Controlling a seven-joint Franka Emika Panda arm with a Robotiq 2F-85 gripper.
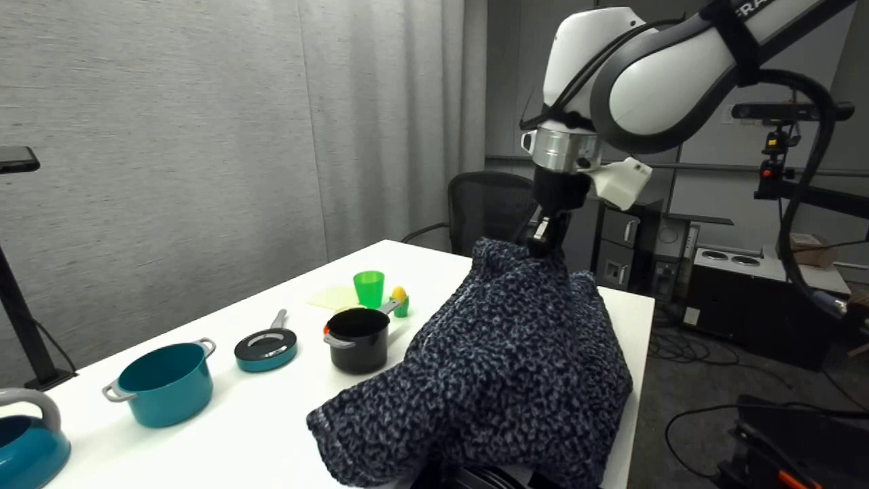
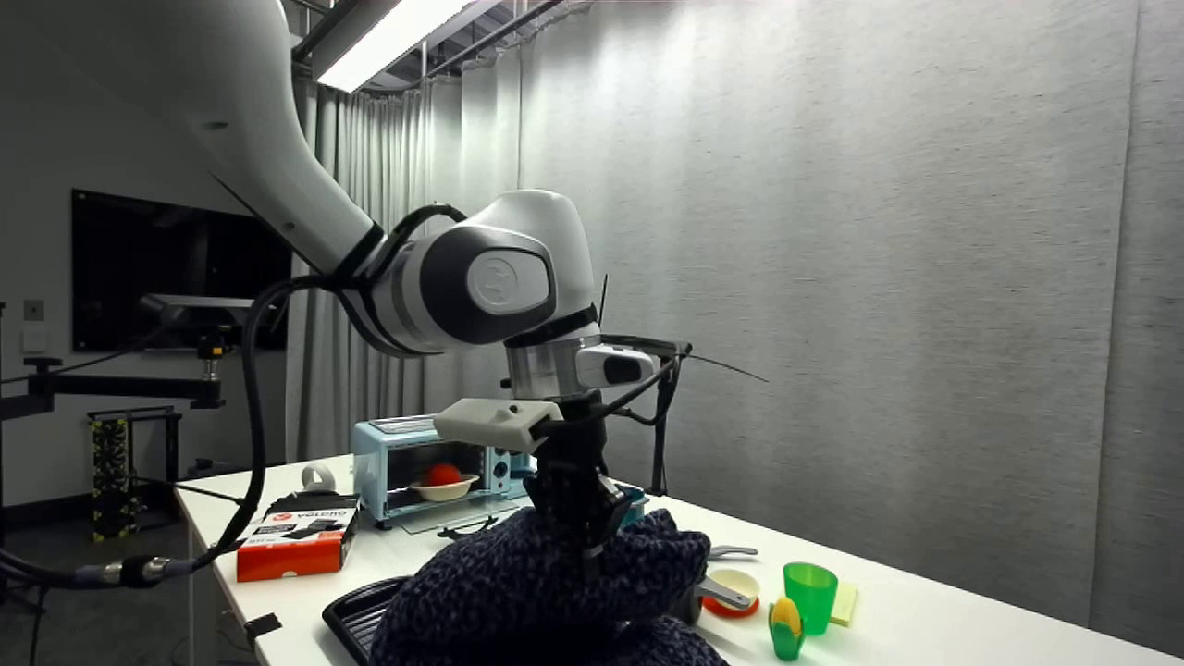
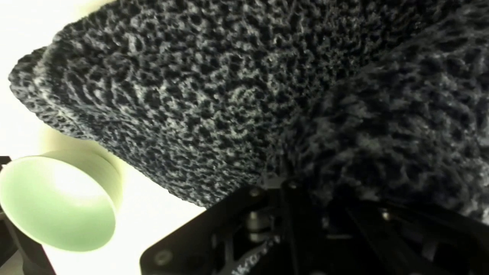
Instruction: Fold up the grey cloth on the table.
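The grey cloth (image 1: 516, 367), dark navy-grey with white speckles, is bunched and raised in a peak above the white table (image 1: 251, 407). It also shows in an exterior view (image 2: 499, 592) and fills much of the wrist view (image 3: 183, 88). My gripper (image 1: 543, 248) points down at the top of the peak, shut on a fold of the cloth. It also shows in an exterior view (image 2: 587, 550). In the wrist view the gripper (image 3: 294, 179) has cloth pressed between and around its fingers; the fingertips are hidden in it. The cloth's lower edges drape onto the table.
A black pot (image 1: 360, 343) stands beside the cloth, near a green cup (image 1: 369, 288) and a toy corn (image 2: 786, 629). A teal pot (image 1: 166, 387) and a teal pan (image 1: 266, 350) lie farther off. A dark ribbed tray (image 2: 356, 615), red box (image 2: 301, 541) and toaster oven (image 2: 435, 472) are also there.
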